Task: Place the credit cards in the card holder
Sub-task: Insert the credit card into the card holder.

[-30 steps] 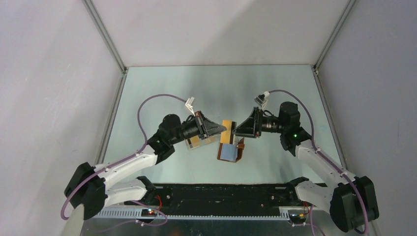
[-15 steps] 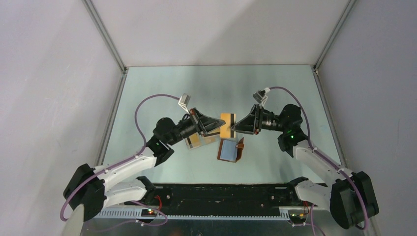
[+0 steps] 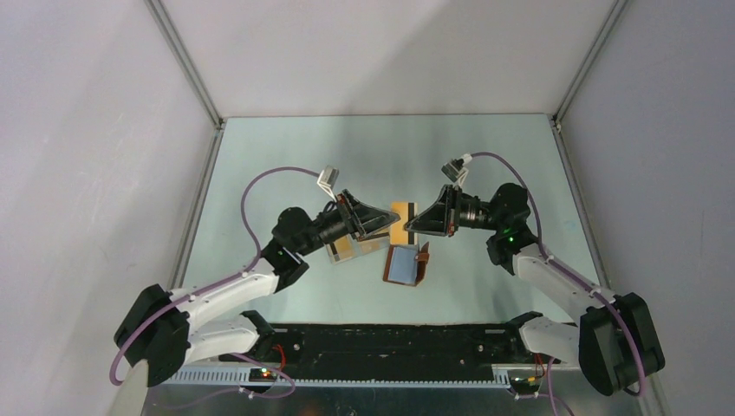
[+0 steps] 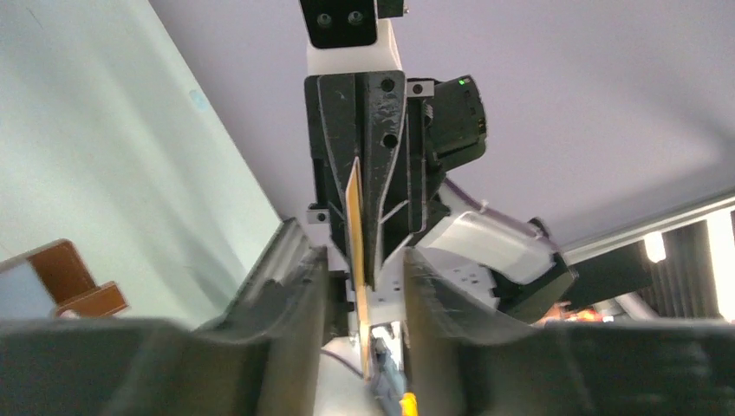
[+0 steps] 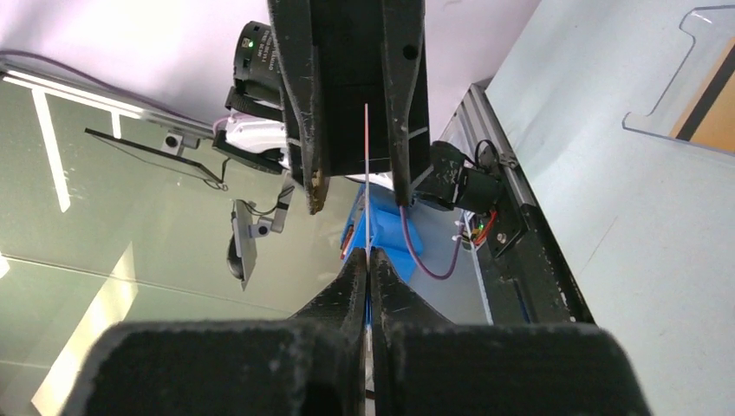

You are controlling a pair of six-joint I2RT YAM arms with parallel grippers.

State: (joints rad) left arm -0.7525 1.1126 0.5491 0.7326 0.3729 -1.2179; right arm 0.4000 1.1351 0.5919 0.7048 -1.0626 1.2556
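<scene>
One orange-gold credit card (image 3: 400, 224) with a dark stripe hangs in the air between my two grippers. My right gripper (image 3: 413, 227) is shut on its right edge; in the right wrist view the card (image 5: 367, 165) is a thin line pinched at the gripper (image 5: 367, 256). My left gripper (image 3: 387, 224) is open around the other end, and in the left wrist view the card (image 4: 354, 217) stands edge-on in the gap of the gripper (image 4: 364, 260), touching neither side. The card holder (image 3: 405, 264) lies open on the table just below, grey-blue inside up, brown tab to the right.
A clear plastic box (image 3: 347, 249) with more orange cards sits on the table under the left gripper; its notched corner (image 5: 685, 87) shows in the right wrist view. Grey walls enclose the table on three sides.
The right gripper has closed on the card and the left gripper, shut on it before, has opened. Both arms rose slightly.
</scene>
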